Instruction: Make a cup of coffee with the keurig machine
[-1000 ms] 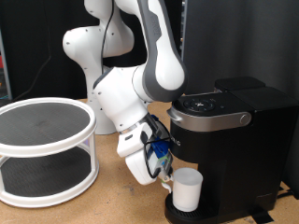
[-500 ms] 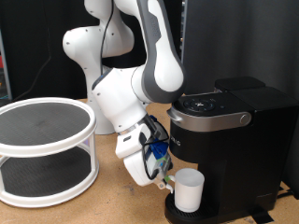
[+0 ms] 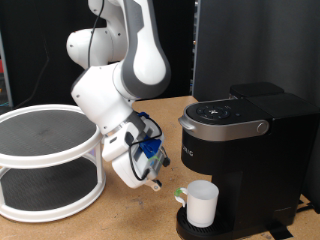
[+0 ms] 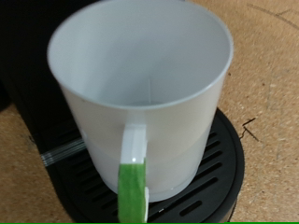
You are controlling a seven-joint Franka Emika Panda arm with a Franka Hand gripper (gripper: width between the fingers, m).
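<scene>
The white cup [image 3: 202, 205] stands upright on the round drip tray [image 3: 188, 229] of the black keurig machine [image 3: 250, 150], under its brew head. My gripper [image 3: 158, 184] hangs to the exterior view's left of the cup, a short gap away from its green-marked handle [image 3: 181, 195], empty, with its jaws open. In the wrist view the cup [image 4: 140, 84] fills the picture, empty inside, its green-edged handle [image 4: 134, 177] facing the camera, on the ribbed tray [image 4: 220, 163]. No fingers show in that view.
A white two-tier round rack [image 3: 50, 160] with dark mesh shelves stands at the exterior view's left. The wooden table [image 3: 130, 215] lies between it and the machine. A black panel [image 3: 250, 45] rises behind the machine.
My gripper has let go of the cup's handle and drawn back to the exterior view's left and slightly up. The cup stays on the drip tray.
</scene>
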